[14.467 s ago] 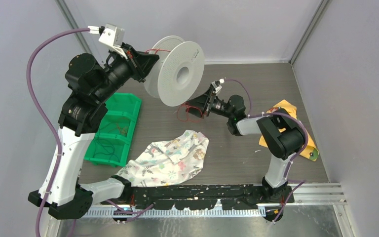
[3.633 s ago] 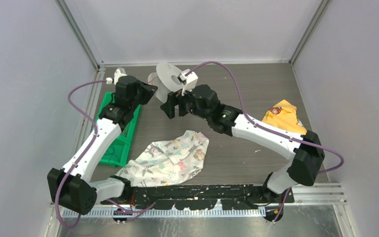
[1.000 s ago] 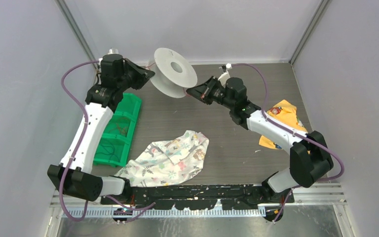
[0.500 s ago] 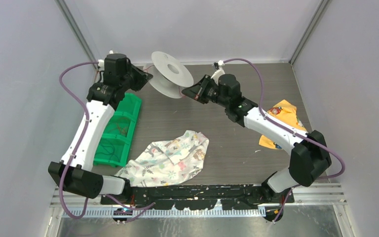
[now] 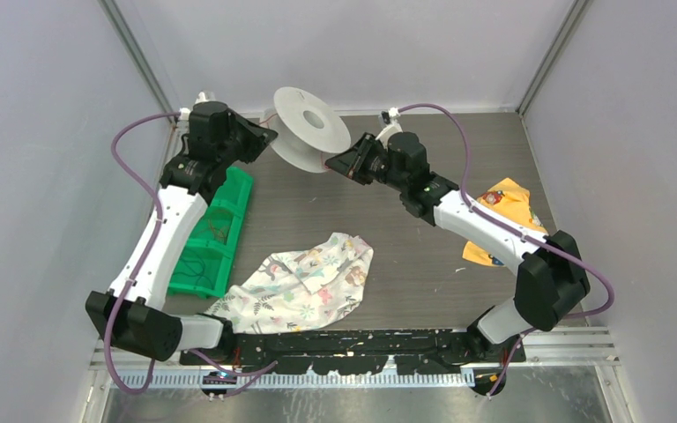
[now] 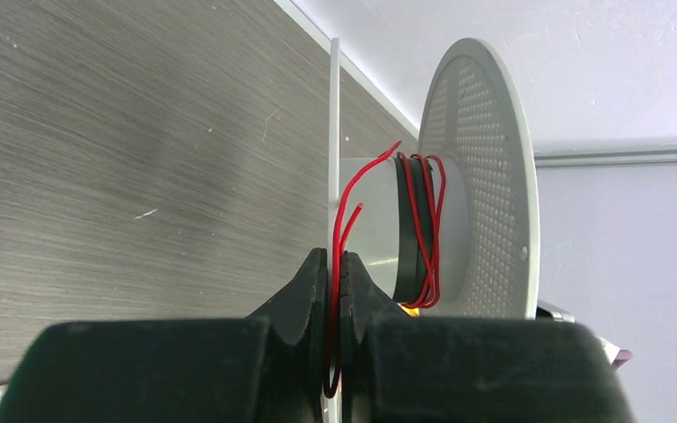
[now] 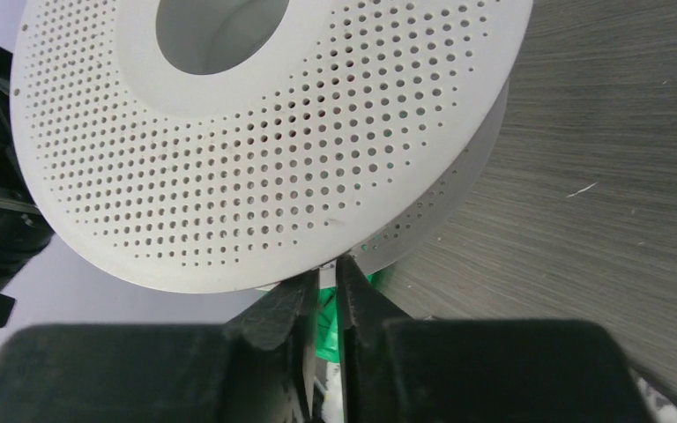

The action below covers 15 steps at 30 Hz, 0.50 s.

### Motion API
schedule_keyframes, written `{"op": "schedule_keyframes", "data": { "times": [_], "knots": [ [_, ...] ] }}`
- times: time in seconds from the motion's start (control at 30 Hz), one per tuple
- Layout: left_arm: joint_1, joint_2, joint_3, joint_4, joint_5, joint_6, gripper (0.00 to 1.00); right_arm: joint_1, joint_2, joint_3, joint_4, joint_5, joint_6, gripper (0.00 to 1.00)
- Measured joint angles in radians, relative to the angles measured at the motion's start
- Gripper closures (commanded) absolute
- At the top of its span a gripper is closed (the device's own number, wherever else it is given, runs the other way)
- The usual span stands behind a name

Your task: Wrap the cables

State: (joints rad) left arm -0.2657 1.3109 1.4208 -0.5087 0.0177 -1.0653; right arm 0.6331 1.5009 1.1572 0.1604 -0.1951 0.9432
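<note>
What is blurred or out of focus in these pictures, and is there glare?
Left wrist: the left claw is soft near the lens, wire and spool sharp. Right wrist: the right claw likewise soft, spool holes crisp. Top: even light, no glare.

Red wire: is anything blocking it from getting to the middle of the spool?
Nothing visible. The left fingers pinch the red wire at the spool flange's edge, and it runs freely to the hub.

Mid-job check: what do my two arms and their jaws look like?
The left arm and right arm have white link shells and black joint housings. A thick purple hose loops along each. The jaws are matte black wedges tapering to narrow tips.
</note>
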Motion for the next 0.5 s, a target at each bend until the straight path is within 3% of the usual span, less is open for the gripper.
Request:
{"op": "schedule_keyframes", "data": {
  "times": [0.07,0.17,0.5],
  "knots": [
    [0.000,-0.004,-0.009,0.008,-0.002,-0.001,1.00,0.000,0.003,0.000,-0.001,0.003,0.001,0.61],
    [0.000,-0.008,-0.021,0.022,-0.007,-0.001,1.00,0.000,0.007,0.000,-0.009,0.003,-0.006,0.54],
    [-0.001,-0.009,-0.037,0.047,-0.007,-0.003,1.00,0.001,0.007,0.000,-0.020,0.017,-0.029,0.51]
  ]
}}
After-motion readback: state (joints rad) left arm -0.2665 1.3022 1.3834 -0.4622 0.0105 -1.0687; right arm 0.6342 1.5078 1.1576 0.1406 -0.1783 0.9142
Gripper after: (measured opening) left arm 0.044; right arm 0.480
